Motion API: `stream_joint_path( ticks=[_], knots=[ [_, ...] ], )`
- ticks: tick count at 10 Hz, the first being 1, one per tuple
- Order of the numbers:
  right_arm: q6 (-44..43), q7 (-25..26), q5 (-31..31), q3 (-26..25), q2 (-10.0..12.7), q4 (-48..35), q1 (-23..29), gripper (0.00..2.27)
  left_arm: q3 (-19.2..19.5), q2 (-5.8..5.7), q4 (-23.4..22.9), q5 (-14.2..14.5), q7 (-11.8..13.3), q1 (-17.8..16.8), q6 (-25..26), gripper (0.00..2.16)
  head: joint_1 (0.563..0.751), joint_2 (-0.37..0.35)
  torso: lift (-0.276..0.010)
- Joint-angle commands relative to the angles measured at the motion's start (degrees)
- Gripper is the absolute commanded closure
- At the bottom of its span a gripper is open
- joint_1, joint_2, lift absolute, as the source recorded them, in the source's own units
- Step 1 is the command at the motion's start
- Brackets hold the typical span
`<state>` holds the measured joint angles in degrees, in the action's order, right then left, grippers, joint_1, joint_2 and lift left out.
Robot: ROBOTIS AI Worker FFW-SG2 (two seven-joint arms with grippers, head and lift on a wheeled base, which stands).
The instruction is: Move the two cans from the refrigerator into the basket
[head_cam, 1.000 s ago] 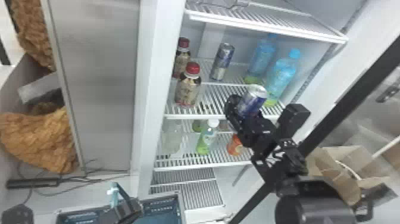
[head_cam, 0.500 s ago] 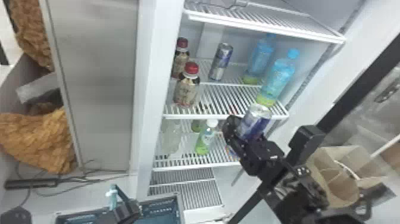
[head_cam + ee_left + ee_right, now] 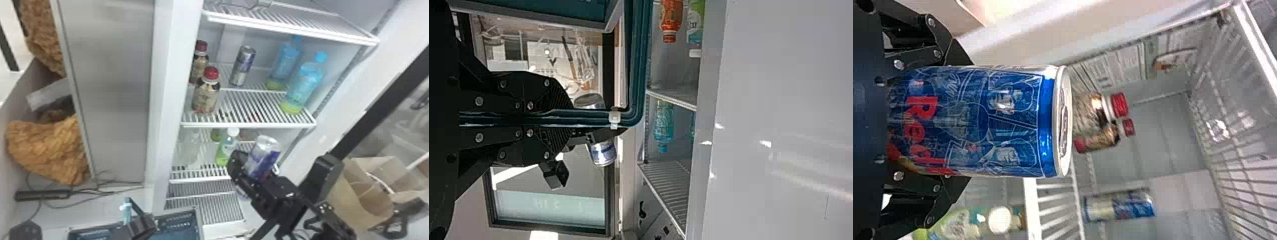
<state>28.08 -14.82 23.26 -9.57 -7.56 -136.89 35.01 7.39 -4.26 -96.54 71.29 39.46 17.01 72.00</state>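
Note:
In the head view my right gripper [image 3: 255,172] is in front of the refrigerator's lower shelf, shut around a blue and silver can [image 3: 262,156]. Seen from the right wrist, the can [image 3: 978,122] lies between the fingers of that gripper [image 3: 960,120], its top facing away from the palm. The second can [image 3: 243,66] stands upright at the back of the middle shelf. At the bottom of the head view my left gripper [image 3: 142,225] is at the teal basket [image 3: 199,220]; in the left wrist view this gripper [image 3: 559,117] is shut on the basket's rim [image 3: 633,95].
Two red-capped bottles [image 3: 206,92] stand left on the middle shelf [image 3: 255,124], two blue bottles [image 3: 303,83] right. A green bottle [image 3: 225,148] is on the shelf below. A paper bag [image 3: 360,191] sits right, beside the black door frame [image 3: 376,105].
My right gripper has drawn back and down from the middle shelf with the can, now lower in the head view. The left gripper and the basket have hardly moved.

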Motion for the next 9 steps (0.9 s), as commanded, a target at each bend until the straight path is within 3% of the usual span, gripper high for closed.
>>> stream_joint_path(
  ticks=[1,9],
  knots=[
    [2.44,-0.65,1.42,1.00,0.00,-0.85,1.55,1.25,0.04,0.12,0.00,0.00,0.00,0.14,0.00,1.19,0.695,-0.301,-0.031],
    [17.06,-8.82,2.22,5.11,-0.44,2.10,0.99,1.26,0.27,0.30,0.00,-0.11,0.00,0.42,0.00,1.19,0.695,-0.195,-0.031]
  ],
)
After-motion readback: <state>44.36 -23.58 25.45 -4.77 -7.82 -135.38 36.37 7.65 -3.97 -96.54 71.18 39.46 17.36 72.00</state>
